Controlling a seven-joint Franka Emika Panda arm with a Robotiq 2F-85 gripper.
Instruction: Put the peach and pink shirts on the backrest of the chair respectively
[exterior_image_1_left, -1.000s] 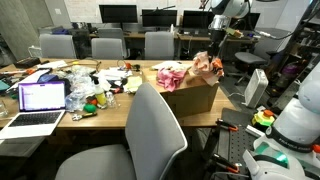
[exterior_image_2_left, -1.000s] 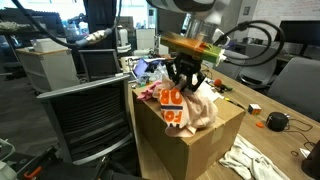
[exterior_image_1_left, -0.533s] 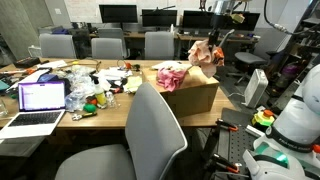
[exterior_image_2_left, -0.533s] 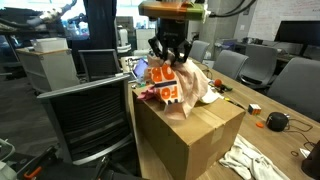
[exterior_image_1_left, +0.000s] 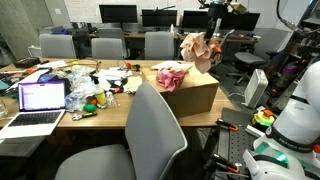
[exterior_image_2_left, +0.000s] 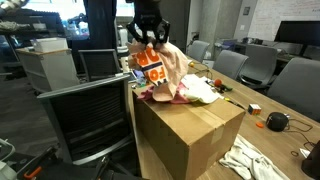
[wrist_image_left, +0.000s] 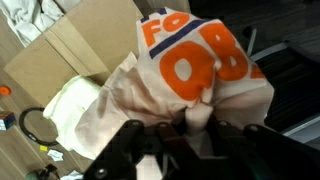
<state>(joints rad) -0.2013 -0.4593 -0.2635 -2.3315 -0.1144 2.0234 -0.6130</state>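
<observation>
My gripper (exterior_image_2_left: 148, 34) is shut on the peach shirt (exterior_image_2_left: 165, 68), which has orange print, and holds it hanging above the cardboard box (exterior_image_2_left: 190, 130). In an exterior view the peach shirt (exterior_image_1_left: 198, 50) hangs over the box (exterior_image_1_left: 190, 96) below the gripper (exterior_image_1_left: 211, 27). The wrist view shows the shirt (wrist_image_left: 190, 75) bunched between the fingers (wrist_image_left: 197, 124). The pink shirt (exterior_image_1_left: 170, 75) lies on the box top; it also shows in an exterior view (exterior_image_2_left: 152, 92). The grey chair (exterior_image_1_left: 140, 135) stands in front of the table, and its backrest (exterior_image_2_left: 85, 120) is next to the box.
A cluttered wooden table (exterior_image_1_left: 100, 105) holds a laptop (exterior_image_1_left: 38, 103). Several office chairs (exterior_image_1_left: 108, 46) stand behind it. White cloth (exterior_image_2_left: 250, 160) lies on the table by the box. A white robot base (exterior_image_1_left: 295, 120) stands at one side.
The gripper has risen and moved sideways, lifting the peach shirt off the box so it hangs higher; the pink shirt stays on the box.
</observation>
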